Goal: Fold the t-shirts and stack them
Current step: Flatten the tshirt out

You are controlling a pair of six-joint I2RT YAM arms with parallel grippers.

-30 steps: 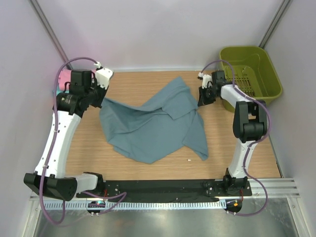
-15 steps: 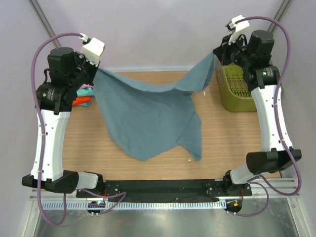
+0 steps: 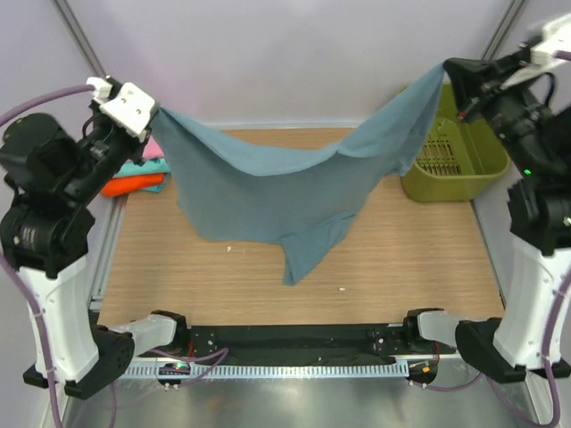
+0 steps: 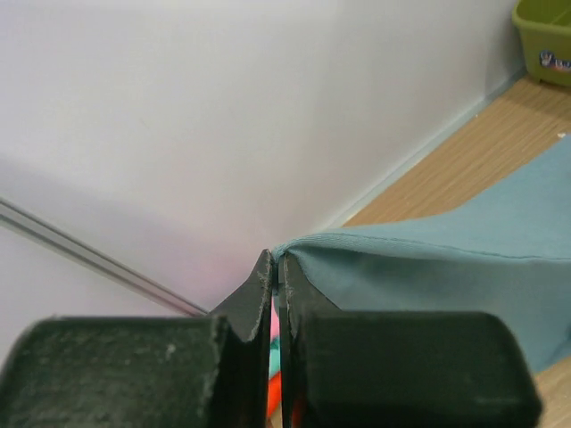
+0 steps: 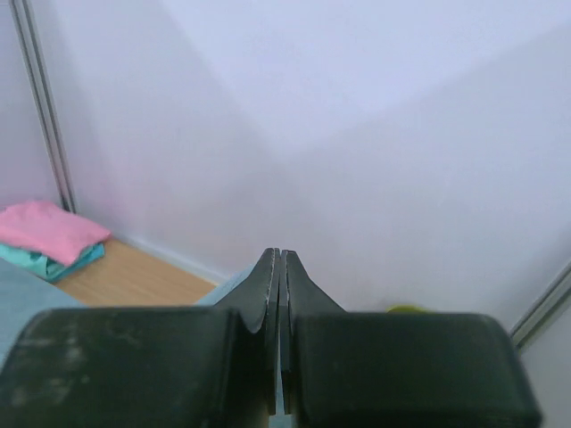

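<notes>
Slate blue-grey cloth t-shirt (image 3: 268, 187) hangs stretched above wooden worktop (image 3: 401, 259); can't tell if its lowest tip touches. Folded pink, teal and orange t-shirts (image 3: 138, 183) half hidden behind left arm. Both clamped on shirt: left end effector (image 3: 159, 114) one top corner, right end effector (image 3: 446, 67) the other.

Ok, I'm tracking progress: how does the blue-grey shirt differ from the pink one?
The blue-grey shirt hangs unfolded, stretched between the left pincer and right pincer; the pink shirt lies folded at the table's far left. The blue-grey shirt is gripped at two edges; the pink shirt has no pincer on it and rests on a teal shirt. Both are plain cloth.
</notes>
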